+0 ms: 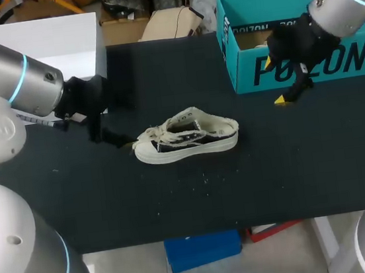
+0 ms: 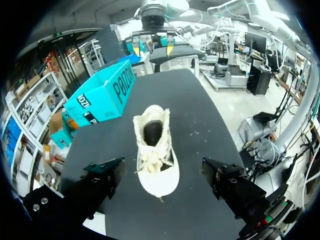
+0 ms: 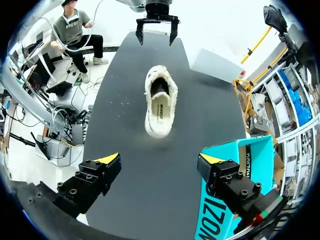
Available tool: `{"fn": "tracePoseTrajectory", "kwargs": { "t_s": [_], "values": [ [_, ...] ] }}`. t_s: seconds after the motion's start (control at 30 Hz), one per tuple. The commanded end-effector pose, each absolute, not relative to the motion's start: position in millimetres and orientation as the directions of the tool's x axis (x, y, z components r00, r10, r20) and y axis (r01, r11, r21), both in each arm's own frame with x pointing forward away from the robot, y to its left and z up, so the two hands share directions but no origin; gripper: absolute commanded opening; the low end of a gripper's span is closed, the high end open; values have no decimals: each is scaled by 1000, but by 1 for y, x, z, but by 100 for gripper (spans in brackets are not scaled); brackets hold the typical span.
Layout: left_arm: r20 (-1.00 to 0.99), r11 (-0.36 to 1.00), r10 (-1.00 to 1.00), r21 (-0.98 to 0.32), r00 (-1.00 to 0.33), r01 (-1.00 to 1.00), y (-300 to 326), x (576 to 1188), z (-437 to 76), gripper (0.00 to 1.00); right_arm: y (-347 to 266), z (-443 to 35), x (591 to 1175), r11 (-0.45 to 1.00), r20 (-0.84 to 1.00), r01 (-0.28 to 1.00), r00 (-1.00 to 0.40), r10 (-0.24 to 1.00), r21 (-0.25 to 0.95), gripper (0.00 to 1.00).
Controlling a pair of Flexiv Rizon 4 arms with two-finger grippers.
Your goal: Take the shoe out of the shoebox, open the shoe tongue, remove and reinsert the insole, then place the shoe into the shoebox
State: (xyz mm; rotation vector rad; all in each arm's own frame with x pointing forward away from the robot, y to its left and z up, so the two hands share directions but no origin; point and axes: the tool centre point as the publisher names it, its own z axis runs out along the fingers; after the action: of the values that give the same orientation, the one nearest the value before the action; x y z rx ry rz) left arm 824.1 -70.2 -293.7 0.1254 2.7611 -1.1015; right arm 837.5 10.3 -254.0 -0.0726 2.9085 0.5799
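The left end effector is wide open and holds nothing. The toe of the cream and black cloth shoe with frayed edges sits below and ahead of its fingers, not pinched. The right end effector is open and empty too, beside the teal cardboard shoebox. The shoe stands on its sole in the middle of the black desk, so taking it out looks done. I think the tongue, the insole and putting it back are left to do. Little pale crumbs lie near the shoe.
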Motion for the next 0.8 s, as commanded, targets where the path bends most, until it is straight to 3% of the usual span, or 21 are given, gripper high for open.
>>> {"fn": "tracePoseTrajectory", "kwargs": {
  "t_s": [0.03,0.2,0.8],
  "values": [
    [-189,724,14,-675,-982,141,-71,824,-295,100,14,-254,838,927,-180,-78,-984,-11,367,100],
    [-189,724,14,-675,-982,141,-71,824,-295,100,14,-254,838,927,-180,-78,-984,-11,367,100],
    [-189,724,14,-675,-982,141,-71,824,-295,100,69,-322,846,804,-196,-108,-981,11,584,100]
  ]
}}
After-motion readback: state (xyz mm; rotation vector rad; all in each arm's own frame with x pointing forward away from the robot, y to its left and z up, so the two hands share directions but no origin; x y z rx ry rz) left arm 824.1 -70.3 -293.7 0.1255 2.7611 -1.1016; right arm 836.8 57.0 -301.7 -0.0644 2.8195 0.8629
